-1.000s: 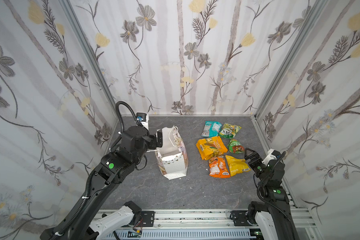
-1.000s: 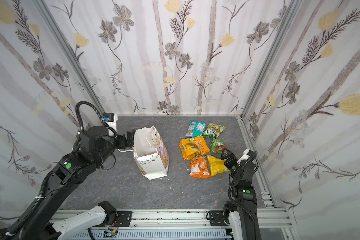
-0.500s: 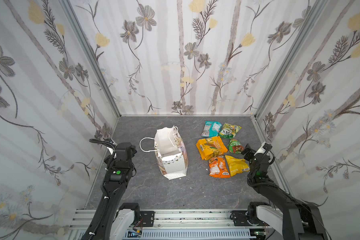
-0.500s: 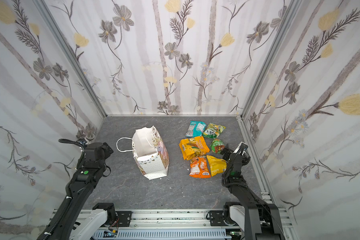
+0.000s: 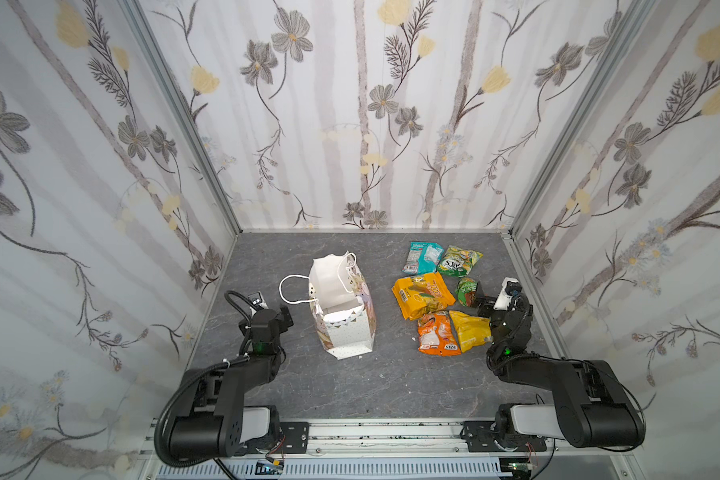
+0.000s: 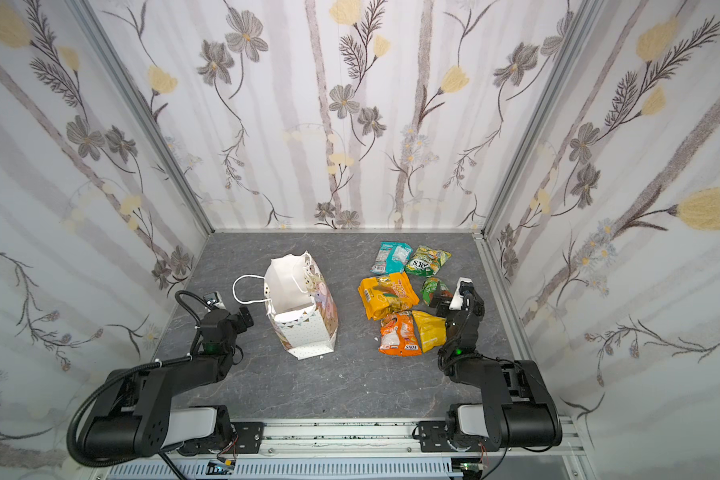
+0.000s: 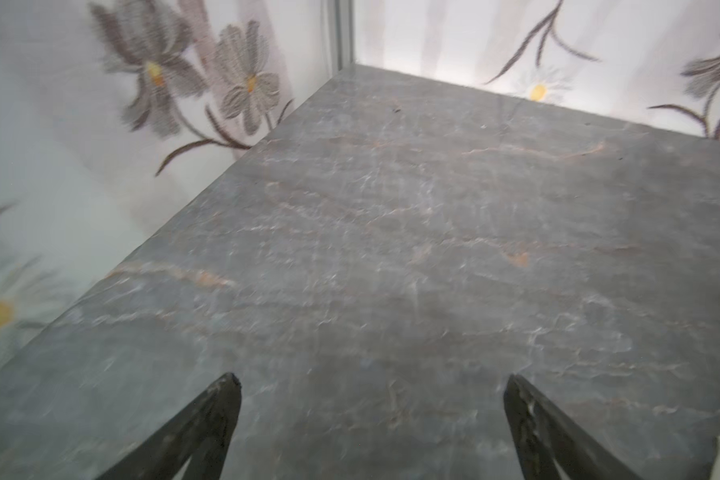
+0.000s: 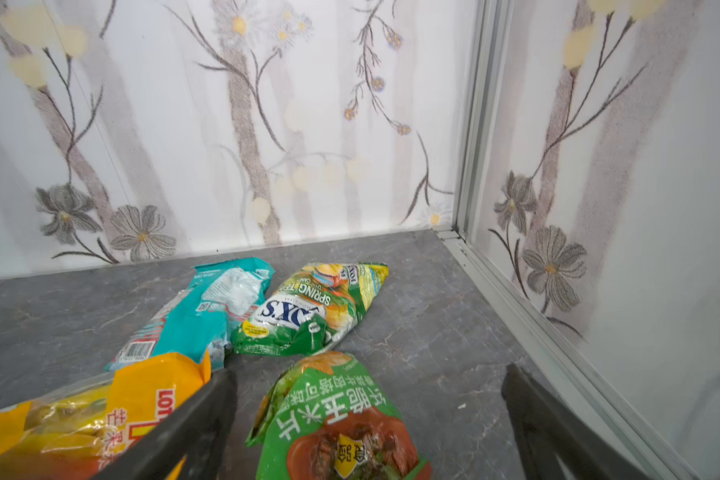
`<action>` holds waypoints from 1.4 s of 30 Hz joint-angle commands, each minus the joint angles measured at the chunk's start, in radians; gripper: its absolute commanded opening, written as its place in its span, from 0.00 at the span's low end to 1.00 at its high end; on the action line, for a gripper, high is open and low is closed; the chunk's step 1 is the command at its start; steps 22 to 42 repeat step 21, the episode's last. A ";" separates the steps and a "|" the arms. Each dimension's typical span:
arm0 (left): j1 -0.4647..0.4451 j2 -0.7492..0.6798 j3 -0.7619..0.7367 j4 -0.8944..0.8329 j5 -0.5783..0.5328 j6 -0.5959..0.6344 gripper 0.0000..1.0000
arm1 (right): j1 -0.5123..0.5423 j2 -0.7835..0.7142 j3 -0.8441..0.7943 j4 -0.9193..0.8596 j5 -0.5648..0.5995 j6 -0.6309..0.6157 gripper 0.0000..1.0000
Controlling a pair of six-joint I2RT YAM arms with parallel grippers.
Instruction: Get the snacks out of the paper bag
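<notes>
Finds the paper bag (image 5: 344, 309) upright left of centre on the grey surface (image 5: 350, 386), mouth up, one cord handle (image 5: 285, 291) flopped toward the left pincer (image 7: 371, 382), no packet showing inside from above. Counts six snacks laid flat in a loose cluster to the right, well apart from the bag: teal packet (image 5: 424, 257) and green FOX'S packet (image 5: 458, 261) nearest the back wall (image 5: 362, 166), large orange-yellow packet (image 5: 421, 294) with the small green packet (image 5: 467, 291) beside it, orange packet (image 5: 437, 334) and yellow packet (image 5: 470, 330) touching at the front. Reads as unloading probably done, with both arms reaching forward over the surface, one beside the bag and one at the snacks. Shows both spread wide and holding nothing: left pincer over bare surface, right pincer (image 8: 368, 372) near the small green packet. Leaves little room between the cluster and the right-hand wall rail (image 8: 516, 316); plenty of bare surface in front of the bag
</notes>
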 commanded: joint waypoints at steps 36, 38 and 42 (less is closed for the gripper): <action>0.001 0.177 0.117 0.136 0.146 0.064 1.00 | -0.001 -0.002 -0.007 0.082 -0.057 -0.028 1.00; 0.001 0.177 0.117 0.136 0.146 0.064 1.00 | -0.001 -0.002 -0.007 0.082 -0.057 -0.028 1.00; 0.001 0.177 0.117 0.136 0.146 0.064 1.00 | -0.001 -0.002 -0.007 0.082 -0.057 -0.028 1.00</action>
